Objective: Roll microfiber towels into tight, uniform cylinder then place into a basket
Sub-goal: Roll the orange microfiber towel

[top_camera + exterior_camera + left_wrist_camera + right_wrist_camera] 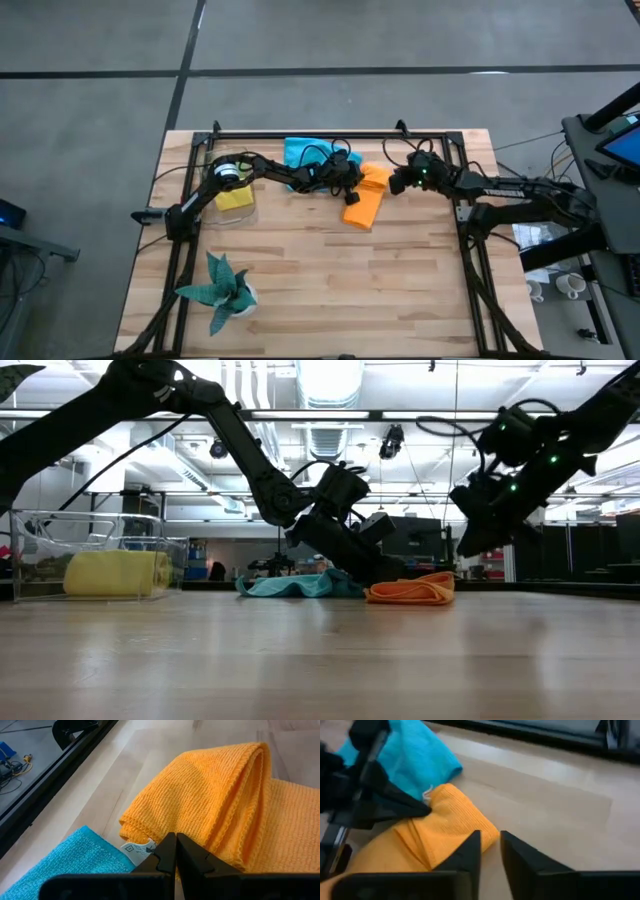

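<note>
From table height the yellow towel [117, 573] shows rolled inside the clear basket [100, 555] at left. The left pincer [176, 851], clenched, reaches low to the orange towel [366, 197] mid-tabletop [330, 290]; the blue towel [305, 153] lies behind. The right pincer [490, 851], slightly parted, hovers at the orange edge, gripping nothing.

This is a robotics lab or industrial test space, not a home. A light wooden table [330, 290] sits inside a black metal frame [300, 133] on a grey concrete floor [100, 60] scored with dark seam lines. Cables [520, 150] trail off the table's edge towards a side stand carrying a screen [622, 145]. Looking level across the table, the room behind shows an open ceiling with exposed ducting [330, 400], hanging strip lights [560, 415] and dark equipment racks [410, 545].
</note>
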### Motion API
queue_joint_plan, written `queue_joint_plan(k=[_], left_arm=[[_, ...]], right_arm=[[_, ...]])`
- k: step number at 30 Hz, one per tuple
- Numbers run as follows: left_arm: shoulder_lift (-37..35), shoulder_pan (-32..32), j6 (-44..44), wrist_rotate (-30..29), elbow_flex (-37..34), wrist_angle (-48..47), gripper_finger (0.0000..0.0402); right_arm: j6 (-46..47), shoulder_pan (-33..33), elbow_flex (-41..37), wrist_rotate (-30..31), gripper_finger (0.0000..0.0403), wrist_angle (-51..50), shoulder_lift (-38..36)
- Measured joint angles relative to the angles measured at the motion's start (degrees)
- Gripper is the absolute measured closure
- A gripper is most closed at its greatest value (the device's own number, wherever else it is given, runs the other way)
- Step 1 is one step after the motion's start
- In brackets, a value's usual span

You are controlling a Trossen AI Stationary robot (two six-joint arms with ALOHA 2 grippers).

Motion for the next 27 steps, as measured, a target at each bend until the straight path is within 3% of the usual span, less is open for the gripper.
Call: queue_joint_plan(k=[8,12,20,27], left_arm=[[-0.01,0.00,0.00,0.02,0.00,0.00,0.0402],[-0.01,0.00,0.00,0.04,0.00,0.00,0.0402],[-0.01,-0.02,0.00,0.02,0.00,-0.05,0.0402],[-0.03,-0.07,0.00,0.02,0.00,-0.09,0.0402]], right_arm=[[5.05,-6.39,4.30,-9.82,0.0217,0.18,12.33],[4.17,-8.29,9.19,-14.46,0.0180,0.15,18.82],[3.67,-8.72,14.99,-17.74,0.0175,-5.60,25.84],[3.85,-8.73,14.48,-14.81,0.0183,-8.04,20.89]])
